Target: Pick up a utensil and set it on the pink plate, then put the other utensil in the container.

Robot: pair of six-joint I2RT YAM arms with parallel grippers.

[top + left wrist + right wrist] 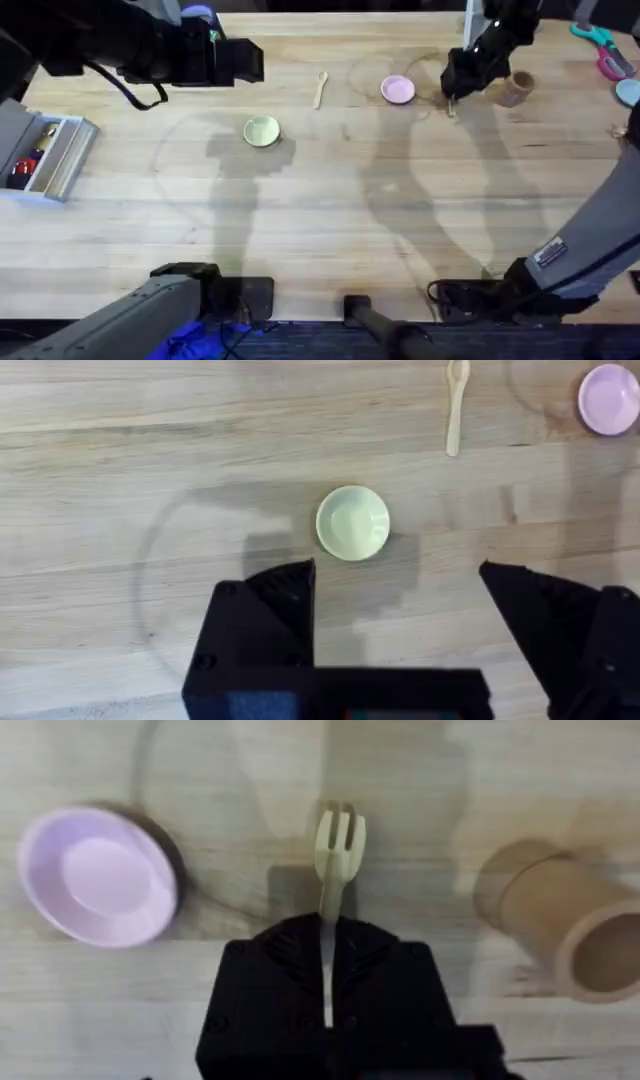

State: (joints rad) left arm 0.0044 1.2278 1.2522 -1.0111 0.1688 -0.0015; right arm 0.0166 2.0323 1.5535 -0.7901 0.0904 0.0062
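Fork (339, 845): pinched by its handle between the pressed-together fingers of the right claw (327, 960); the tined end sticks out past the fingertips, over bare wood.
Fork's place: between the pink plate (96, 875) and the container (560, 928), touching neither; whether the tines touch the worktop (330, 200) cannot be told.
Right claw: at the far right part of the worktop in the overhead view (452, 96), just beside the pink plate (398, 90) on one side and the container (516, 88) on the other.
Pink plate: flat on the wood, nothing on it.
Container: standing upright, its open mouth visible in the right wrist view.
Spoon (320, 87): on the worktop, left of the pink plate and well apart from the right claw; in the left wrist view (456, 402) its bowl points away from the left claw.
Left claw (400, 610): fingers spread wide, gripping nothing, held above the worktop near the yellow-green dish (352, 522).
Yellow-green dish: alone on the wood (261, 131), nearer the middle than the spoon.
Grey box (50, 155): at the left edge of the worktop.
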